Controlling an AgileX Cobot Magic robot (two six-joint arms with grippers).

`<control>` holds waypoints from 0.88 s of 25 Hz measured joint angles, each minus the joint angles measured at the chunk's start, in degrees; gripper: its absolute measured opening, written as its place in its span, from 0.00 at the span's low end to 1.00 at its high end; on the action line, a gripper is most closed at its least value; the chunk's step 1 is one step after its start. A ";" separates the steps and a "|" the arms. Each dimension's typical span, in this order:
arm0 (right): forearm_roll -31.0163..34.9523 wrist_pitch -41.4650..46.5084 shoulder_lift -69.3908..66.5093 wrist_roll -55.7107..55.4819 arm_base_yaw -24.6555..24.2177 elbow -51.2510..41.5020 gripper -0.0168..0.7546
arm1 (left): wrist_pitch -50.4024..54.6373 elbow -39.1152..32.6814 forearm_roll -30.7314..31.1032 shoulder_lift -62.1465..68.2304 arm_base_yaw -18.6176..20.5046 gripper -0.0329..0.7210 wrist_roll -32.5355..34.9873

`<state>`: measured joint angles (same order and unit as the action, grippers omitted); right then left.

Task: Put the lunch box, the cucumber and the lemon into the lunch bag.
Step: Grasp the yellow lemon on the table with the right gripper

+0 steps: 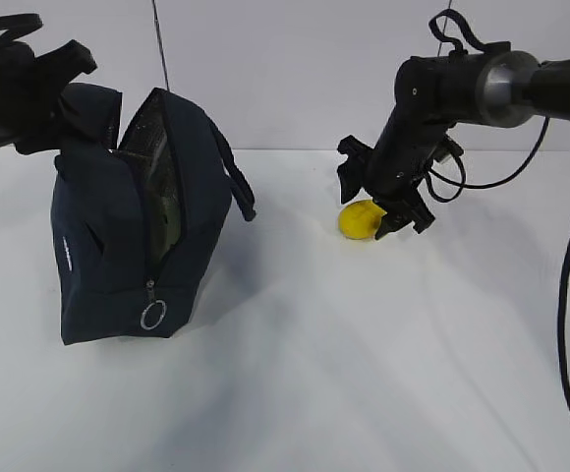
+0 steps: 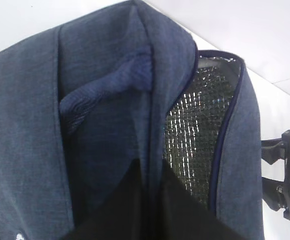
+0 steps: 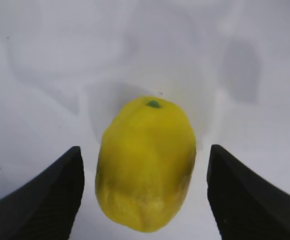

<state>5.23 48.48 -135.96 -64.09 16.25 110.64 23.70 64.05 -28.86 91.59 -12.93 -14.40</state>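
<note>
The dark navy lunch bag (image 1: 108, 246) stands at the left, its top open and its silvery lining (image 2: 195, 125) showing. My left gripper (image 2: 152, 185) is shut on a fold of the bag's upper edge; from outside, that left gripper (image 1: 67, 128) sits at the bag's top left corner. The yellow lemon (image 1: 359, 220) lies on the white table to the right. My right gripper (image 3: 145, 150) is open and low, with the lemon (image 3: 145, 170) between its fingers (image 3: 50, 195), a small gap on each side. The lunch box and the cucumber do not show.
The zipper's silver ring pull (image 1: 153, 315) hangs low on the bag's front edge. A loop handle (image 1: 238, 182) droops over the bag's right side. The white table (image 1: 364, 374) stretches between bag and lemon. The right arm's cable (image 1: 568, 295) hangs at the far right.
</note>
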 joint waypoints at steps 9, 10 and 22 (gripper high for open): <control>0.00 0.00 0.00 -0.02 -0.31 0.00 0.79 | 0.00 0.00 0.00 0.00 0.00 0.05 0.00; 0.00 0.00 0.00 -0.02 -0.31 0.00 0.79 | 0.00 0.00 0.00 0.00 0.00 0.05 0.00; 0.60 -0.30 -0.81 -0.02 -0.31 0.00 0.79 | 0.00 0.00 0.00 0.00 0.00 0.05 0.00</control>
<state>5.83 48.18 -136.77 -64.11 15.94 110.64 23.70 64.05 -28.86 91.59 -12.93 -14.40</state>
